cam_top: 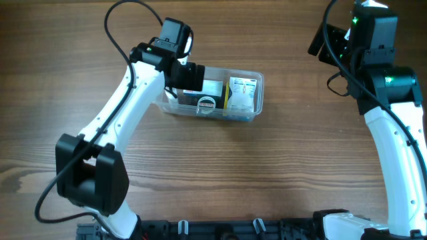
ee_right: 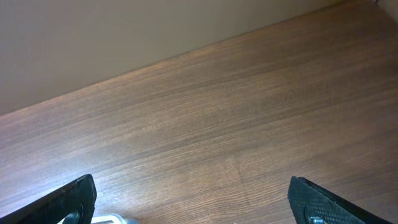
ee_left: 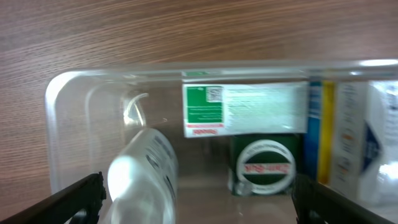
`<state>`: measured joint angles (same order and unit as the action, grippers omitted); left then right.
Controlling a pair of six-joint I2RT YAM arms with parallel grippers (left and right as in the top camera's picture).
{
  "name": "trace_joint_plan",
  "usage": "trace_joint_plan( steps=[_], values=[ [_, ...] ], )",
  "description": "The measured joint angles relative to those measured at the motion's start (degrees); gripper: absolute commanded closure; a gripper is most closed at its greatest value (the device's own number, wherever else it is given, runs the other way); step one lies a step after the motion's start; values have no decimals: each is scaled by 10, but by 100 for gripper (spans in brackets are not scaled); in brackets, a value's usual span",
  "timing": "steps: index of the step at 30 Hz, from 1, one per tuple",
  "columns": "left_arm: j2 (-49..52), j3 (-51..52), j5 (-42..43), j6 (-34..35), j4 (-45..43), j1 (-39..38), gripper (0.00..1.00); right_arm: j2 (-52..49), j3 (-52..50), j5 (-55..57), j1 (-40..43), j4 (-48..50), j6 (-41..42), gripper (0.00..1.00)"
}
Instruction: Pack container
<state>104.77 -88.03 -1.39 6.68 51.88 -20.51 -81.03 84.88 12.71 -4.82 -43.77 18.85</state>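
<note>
1. Tabletop of brown wood grain fills the overhead view on every side of the container. Only the right wrist view shows us anything past it: a plain pale band beyond the table's edge.
2. Left arm reaches over the container's left end, and its gripper hangs above that end. In the left wrist view we see its dark fingers spread wide at the lower corners, holding nothing.
3. Right arm stands well apart from the container, off to its right. Its gripper faces bare wood, with the fingers wide apart and empty.
4. The container, a clear rectangular tub with rounded corners and a rim, rests flat on the table, nearer the left arm than the right.
5. At the container's right end stands a white box with blue and yellow stripes. Its print is too blurred for us to read in either view.
6. Against the container's far wall, as the left wrist sees it, lies a white box with a green panel. It carries a small square code and a red strip along its lower edge, and we cannot read the lines of text.
7. In front of that box sits a square green box with a white and red label, its lettering illegible.
8. A pale bottle lies tilted in the container's left end. The overhead view hides part of it from us under the left arm.
</note>
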Motion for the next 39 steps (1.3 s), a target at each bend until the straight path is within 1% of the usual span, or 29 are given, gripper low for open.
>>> trace_joint_plan(
  steps=[3,7,15,22,27,34,36,39],
  values=[
    [-19,0,-1,6,20,-5,0,0,0,0,0,0,0,0],
    [-66,0,-17,38,52,4,0,0,0,0,0,0,0,0],
    [-217,-1,-37,87,101,75,0,0,0,0,0,0,0,0],
    [-306,-3,-39,106,149,87,0,0,0,0,0,0,0,0],
    [-326,-3,-39,106,163,87,0,0,0,0,0,0,0,0],
    [-327,-4,-55,107,301,87,0,0,0,0,0,0,0,0],
    [-327,-4,-63,108,322,87,0,0,0,0,0,0,0,0],
    [-327,-4,-76,109,318,87,0,0,0,0,0,0,0,0]
  ],
)
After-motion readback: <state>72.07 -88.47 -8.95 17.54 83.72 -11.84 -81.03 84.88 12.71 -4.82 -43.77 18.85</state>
